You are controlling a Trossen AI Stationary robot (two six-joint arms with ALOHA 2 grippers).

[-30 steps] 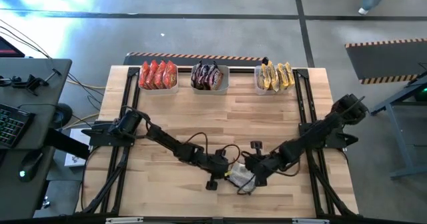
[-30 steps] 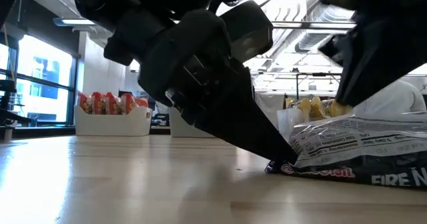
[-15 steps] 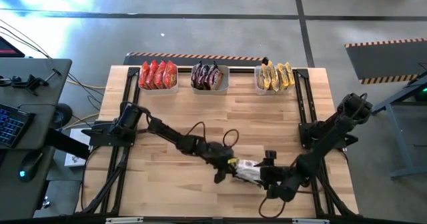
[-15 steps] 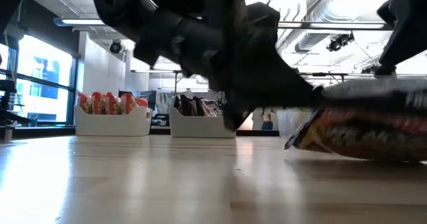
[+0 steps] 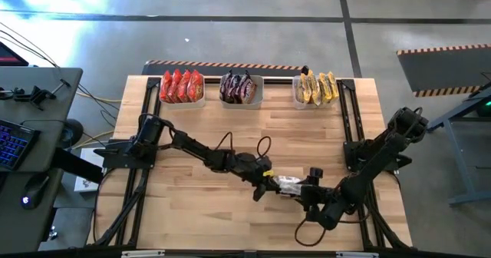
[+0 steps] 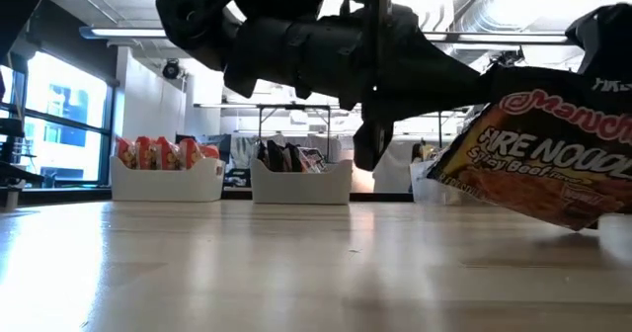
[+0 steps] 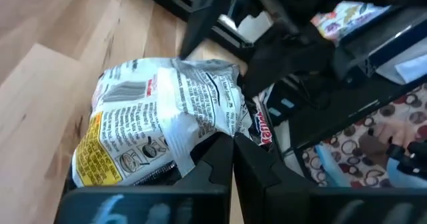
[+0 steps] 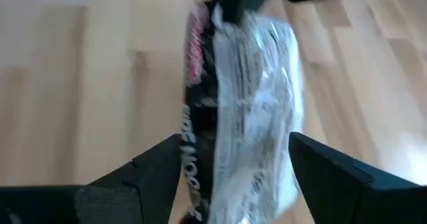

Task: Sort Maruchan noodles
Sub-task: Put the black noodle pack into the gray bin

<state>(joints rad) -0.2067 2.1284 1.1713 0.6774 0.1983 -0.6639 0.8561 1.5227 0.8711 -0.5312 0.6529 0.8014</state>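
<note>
Noodle packet (image 5: 289, 184) pinched by left gripper (image 5: 270, 186); right gripper (image 5: 305, 192) spread.

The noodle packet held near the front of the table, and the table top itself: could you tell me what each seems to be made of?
Noodle packet: apparently thin printed plastic film, glossy silver on the back; it crinkles and catches light where the left gripper pinches it.
Table top: looks like pale wood planks with a smooth, lightly sheened finish; grain lines and plank seams show.

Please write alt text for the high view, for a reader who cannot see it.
Near the table's front edge, the left tool is shut on a silver noodle packet, with the right tool open beside it. Three bins along the far edge hold red, dark and yellow packets.
</note>
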